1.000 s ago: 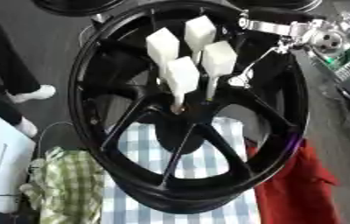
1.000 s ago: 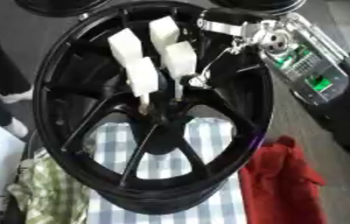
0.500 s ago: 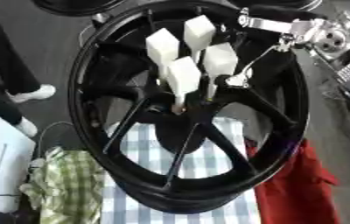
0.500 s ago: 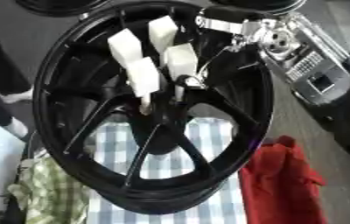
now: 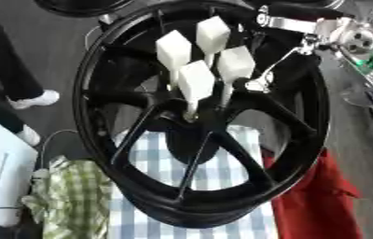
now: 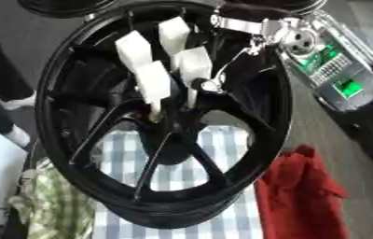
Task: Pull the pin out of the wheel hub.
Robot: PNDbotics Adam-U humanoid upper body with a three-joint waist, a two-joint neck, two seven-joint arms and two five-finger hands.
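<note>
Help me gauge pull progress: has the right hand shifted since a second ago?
No. The right hand is at the same place beside the white pins, over the same spoke of the wheel hub.

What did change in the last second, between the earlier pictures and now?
Little changed. The right hand stayed about where it was over the spoke beside the white-headed pins. All four pins stay seated in the black wheel hub; none looks gripped. The checked cloth and red cloth stayed.
</note>
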